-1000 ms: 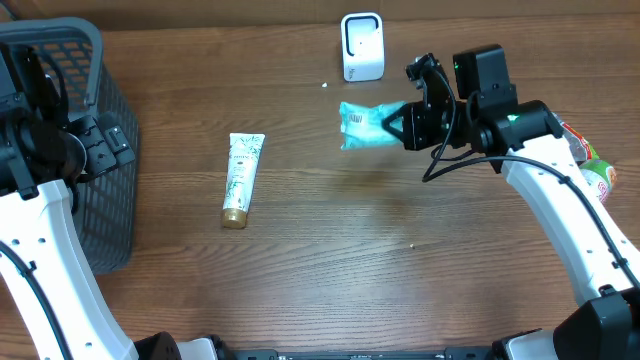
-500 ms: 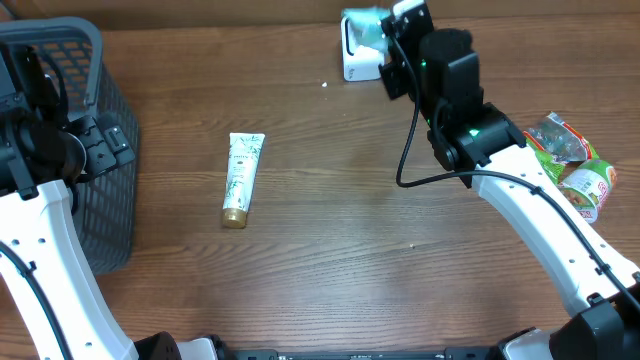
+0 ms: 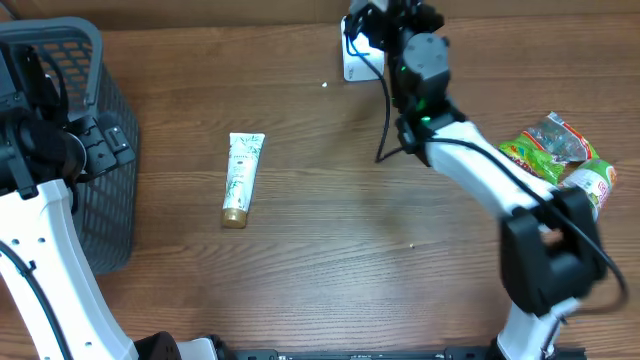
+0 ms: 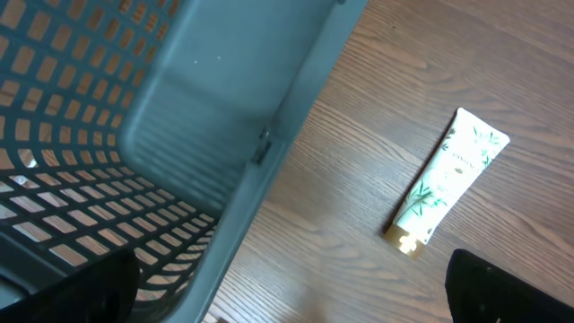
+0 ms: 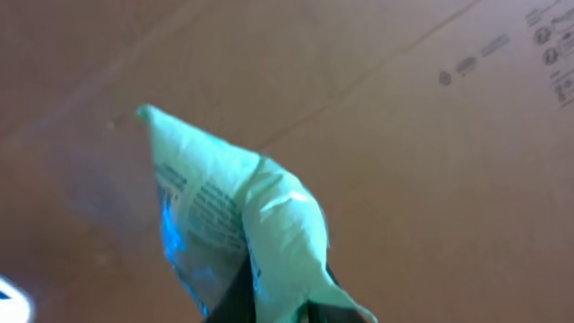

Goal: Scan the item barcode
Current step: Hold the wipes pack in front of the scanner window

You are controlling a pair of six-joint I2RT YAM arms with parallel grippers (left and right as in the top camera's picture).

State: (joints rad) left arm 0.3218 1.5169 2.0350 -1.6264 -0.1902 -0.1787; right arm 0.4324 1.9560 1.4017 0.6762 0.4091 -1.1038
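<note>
My right gripper (image 5: pixel 287 309) is shut on a teal plastic packet (image 5: pixel 242 224), whose printed face and pointed corner stand up in front of a brown cardboard surface. From overhead, the right gripper (image 3: pixel 388 14) hangs at the far edge of the table, right over the white barcode scanner (image 3: pixel 356 62); the arm covers the far part of the scanner, and the packet is hidden there. The left gripper (image 4: pixel 287 305) is open beside the grey basket (image 4: pixel 179 135) and holds nothing.
A white and green tube (image 3: pixel 241 179) lies on the wood left of centre, also in the left wrist view (image 4: pixel 448 175). The grey mesh basket (image 3: pixel 60 40) fills the far left. Green snack packets (image 3: pixel 562 150) lie at the right edge.
The right arm has carried the teal packet up and to the left, from beside the scanner to over it at the far edge. The left arm has not moved.
</note>
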